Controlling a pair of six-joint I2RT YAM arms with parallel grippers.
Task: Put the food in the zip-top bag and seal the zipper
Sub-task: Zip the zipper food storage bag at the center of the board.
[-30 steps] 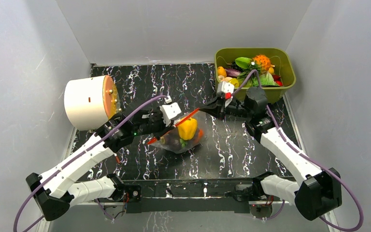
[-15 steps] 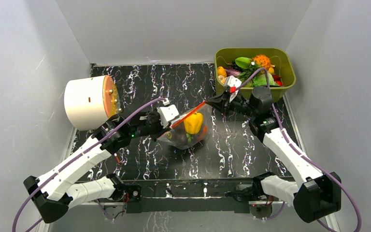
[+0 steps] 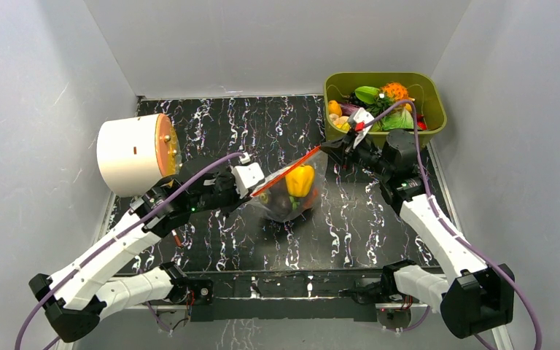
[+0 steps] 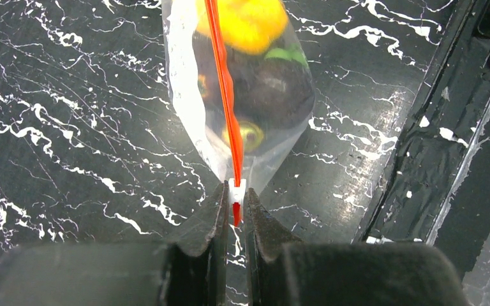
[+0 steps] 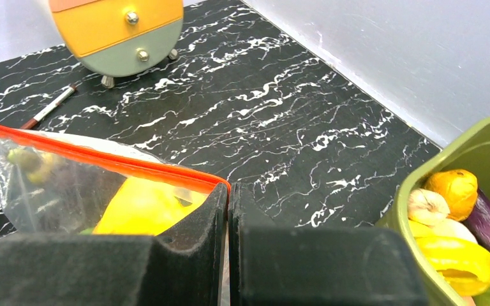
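Over the counter (image 3: 211,124) we see the zip-top bag (image 3: 288,210) stretched between both arms, food (image 3: 300,179) inside (more lies in the green bin (image 3: 437,109)); left end effector (image 4: 235,207) and right end effector (image 5: 228,191) pinch tight on opposite zipper (image 4: 224,95) ends; sealing looks nearly finished.

Flat tabletop (image 3: 219,124): black with white marble veining all over. Clear crinkly plastic zip-top bag (image 4: 185,115): transparent, pale glare streaks. Thin orange-red zipper strip (image 4: 220,76) along its mouth, small white slider tab (image 4: 237,191) at one end. Inside: bright yellow plastic toy pepper (image 3: 300,179), dark maroon-purple round toy fruit (image 4: 281,89), a bit of green. Olive-green plastic bin (image 3: 437,109): orange, yellow, white, purple and green pieces inside. Round white drum-shaped mini cabinet (image 5: 118,25): yellow-orange front above, grey-green below, gold knobs. Robot arms (image 3: 109,251): white, black joints, purple cables (image 3: 204,166). Walls (image 3: 277,44): plain pale grey.
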